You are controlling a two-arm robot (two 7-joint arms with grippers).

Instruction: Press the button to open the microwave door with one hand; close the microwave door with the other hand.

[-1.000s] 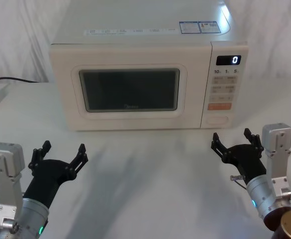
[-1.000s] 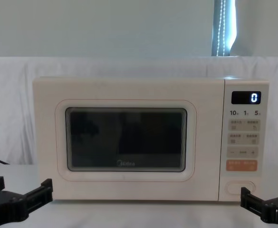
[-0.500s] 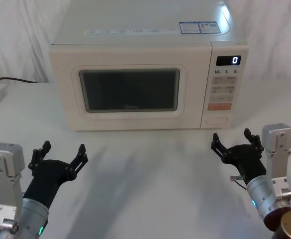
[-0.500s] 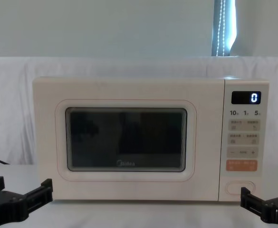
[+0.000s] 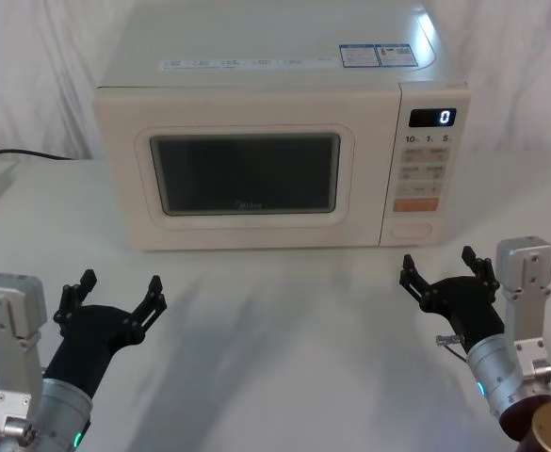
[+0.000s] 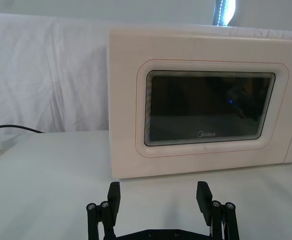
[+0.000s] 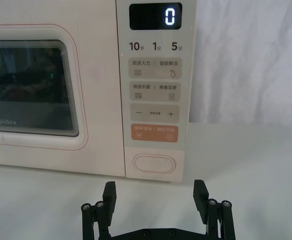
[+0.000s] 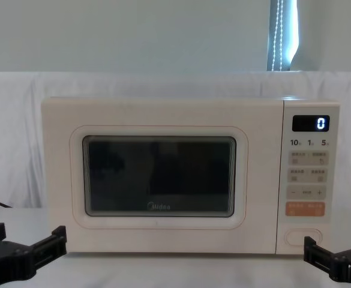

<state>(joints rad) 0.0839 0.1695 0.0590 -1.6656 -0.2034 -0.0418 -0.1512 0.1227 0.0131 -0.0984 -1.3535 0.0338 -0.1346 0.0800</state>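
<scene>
button point(image 7: 153, 164) just beyond right claw point(image 7: 155, 197) — apart, claw spread

The door point(image 6: 205, 115) carries a small "Midea" logo point(image 6: 206, 134) under its window, while the control panel point(image 7: 155, 95) shows a lit "0" on its display point(image 7: 155, 16) and "10", "1", "5" printed just below

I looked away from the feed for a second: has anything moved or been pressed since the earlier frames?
Nothing visibly changed. The left gripper and right gripper hover open in front of the microwave, the microwave door is shut, and the button is untouched.
</scene>
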